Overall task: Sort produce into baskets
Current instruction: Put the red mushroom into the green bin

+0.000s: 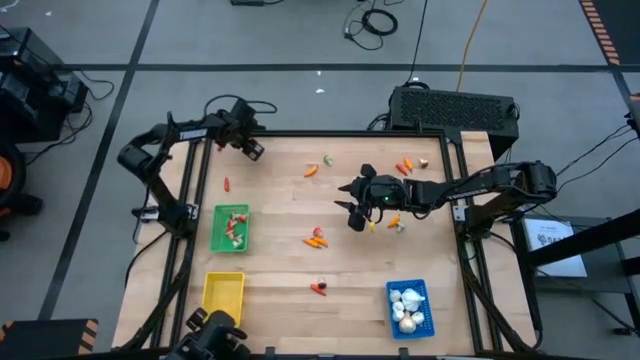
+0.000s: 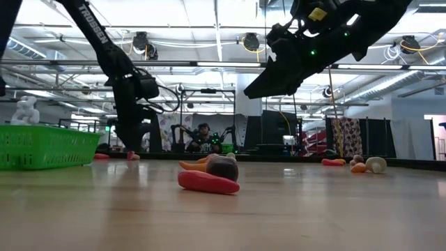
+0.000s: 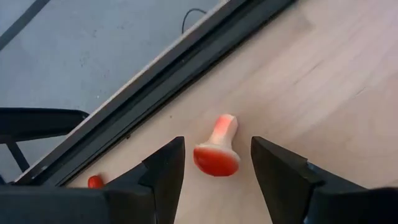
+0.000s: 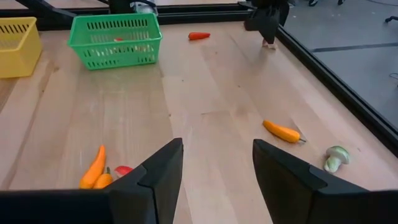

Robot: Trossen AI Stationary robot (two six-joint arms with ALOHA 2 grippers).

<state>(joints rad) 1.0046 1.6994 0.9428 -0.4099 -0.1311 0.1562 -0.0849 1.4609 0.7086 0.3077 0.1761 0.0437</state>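
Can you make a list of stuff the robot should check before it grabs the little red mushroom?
1. Left gripper open: ok.
2. Red mushroom between its fingers: ok.
3. Mushroom lifted yet: not ok, it lies on the table.
4. Green basket has room: ok, partly filled.
5. Right gripper out of the way: ok, open over the table's middle.
6. Fingers low enough to grip: cannot tell.

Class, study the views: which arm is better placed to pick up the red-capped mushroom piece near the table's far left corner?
The left. Its gripper hangs open right over the red-capped mushroom, which lies between its fingers. The right gripper is open too, but sits mid-table, far from that piece.
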